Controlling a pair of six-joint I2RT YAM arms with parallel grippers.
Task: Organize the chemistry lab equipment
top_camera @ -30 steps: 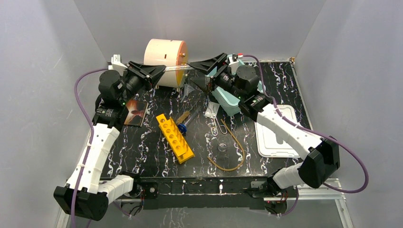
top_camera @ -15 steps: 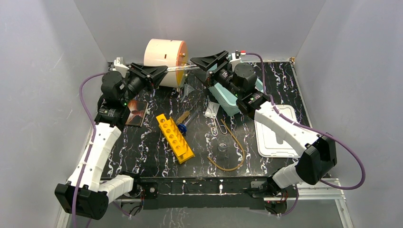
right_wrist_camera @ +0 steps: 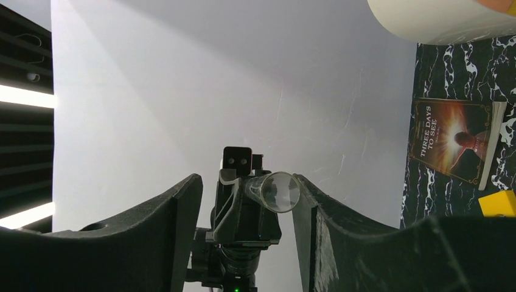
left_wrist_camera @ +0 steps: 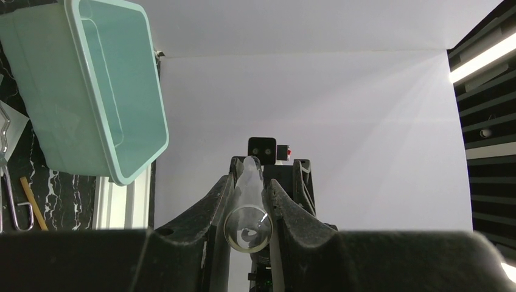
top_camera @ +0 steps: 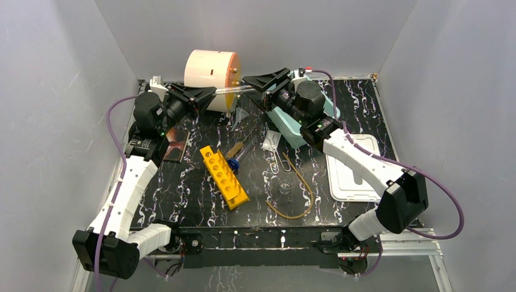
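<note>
Left claw (left_wrist_camera: 249, 182) clamps around the glass tube (left_wrist_camera: 247, 228).

Light: bright, even, from above
Shadows: soft and short on the black marbled table top (top_camera: 182, 188)
Glare: white highlights on the clear glass tube (left_wrist_camera: 247, 230); glowing light strips (left_wrist_camera: 484, 58) at wrist-view edges

At the back of your counter (top_camera: 182, 182) a cream drum (top_camera: 207, 70) lies on its side, its orange face (top_camera: 233, 82) turned right. Below the drum's left side you'll see a book (top_camera: 173, 144) lying flat, cover up, titled "Three Days to See". A teal bin (top_camera: 286, 131) sits right of the drum, and a white rectangular lid (top_camera: 353, 167) lies flat near the right edge
</note>
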